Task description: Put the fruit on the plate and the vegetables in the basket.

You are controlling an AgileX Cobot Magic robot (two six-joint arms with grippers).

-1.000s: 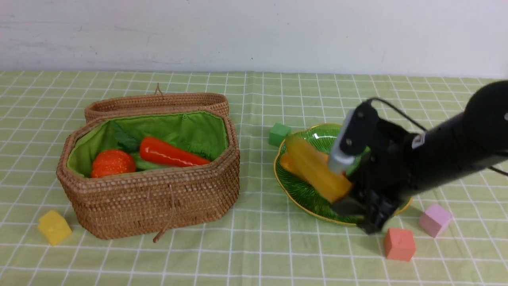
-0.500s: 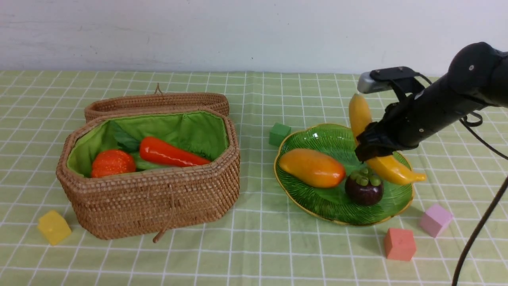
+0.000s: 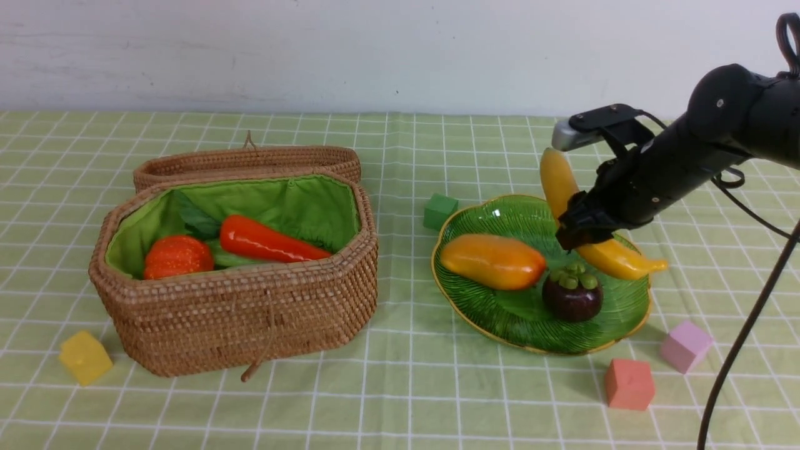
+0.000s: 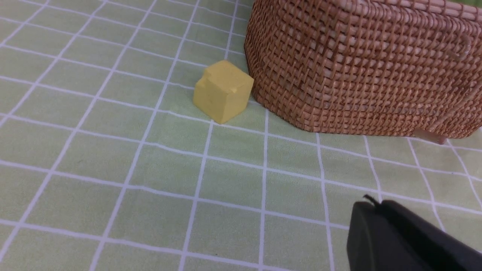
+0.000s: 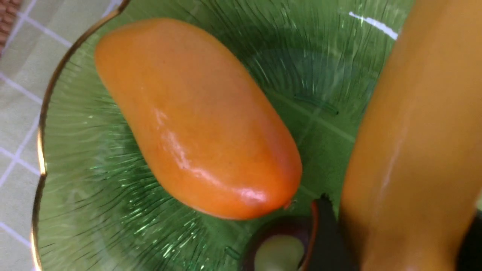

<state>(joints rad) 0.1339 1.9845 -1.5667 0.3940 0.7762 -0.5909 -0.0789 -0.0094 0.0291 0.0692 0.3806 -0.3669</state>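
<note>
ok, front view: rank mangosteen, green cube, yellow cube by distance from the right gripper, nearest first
1. Mangosteen, on the plate just below the right gripper.
2. Green cube, on the cloth off the plate's far left edge.
3. Yellow cube, far left, beside the basket.

fruit 3 [image 3: 492,261] | vegetables 3 [image 3: 269,242] | cubes 4 [image 3: 629,383] | basket 1 [image 3: 250,312] | plate 1 [image 3: 500,215]

Gloss on the plate, weave in the basket

The mango [image 5: 196,120] and banana [image 5: 410,150] look smooth, glossy plastic; the plate [image 5: 86,195] is ribbed translucent green glass, gold-rimmed; the basket [image 4: 361,67] is rough brown wicker, lined with matt green cloth [image 3: 300,206].
</note>
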